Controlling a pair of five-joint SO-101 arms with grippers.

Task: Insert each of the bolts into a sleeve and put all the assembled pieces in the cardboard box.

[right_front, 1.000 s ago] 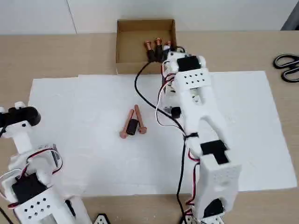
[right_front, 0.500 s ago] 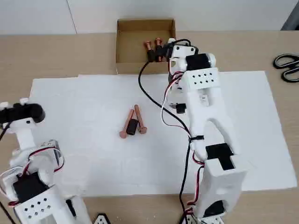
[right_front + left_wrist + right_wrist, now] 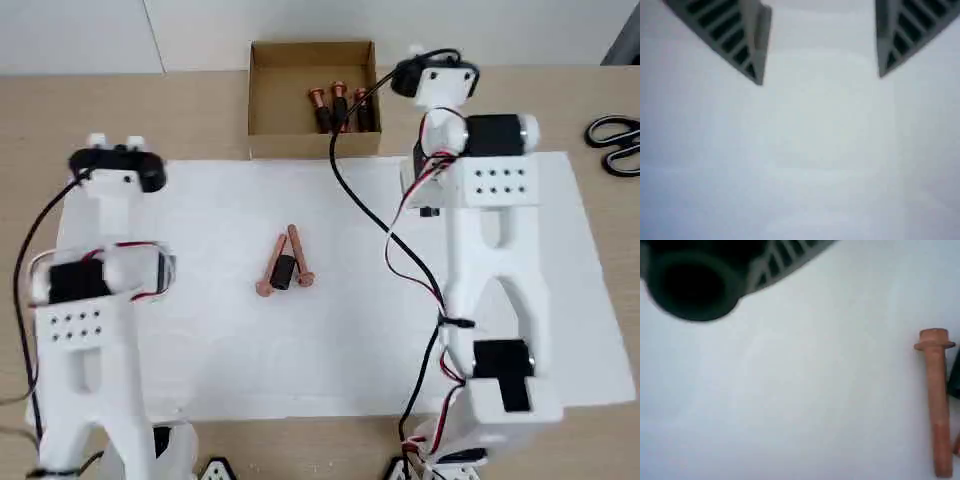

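You have a light wooden table [image 3: 150,110] carrying a large white sheet [image 3: 220,350], an open brown cardboard box [image 3: 285,115] behind it, and black-handled scissors [image 3: 615,135] at the right edge.

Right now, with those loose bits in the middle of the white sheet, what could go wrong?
First, the two copper-coloured metal bolts and the short black sleeve lie bunched together, so grabbing one might knock the others away. Second, the black cable drapes across the front wall of the brown cardboard box; it may snag and drag the box.
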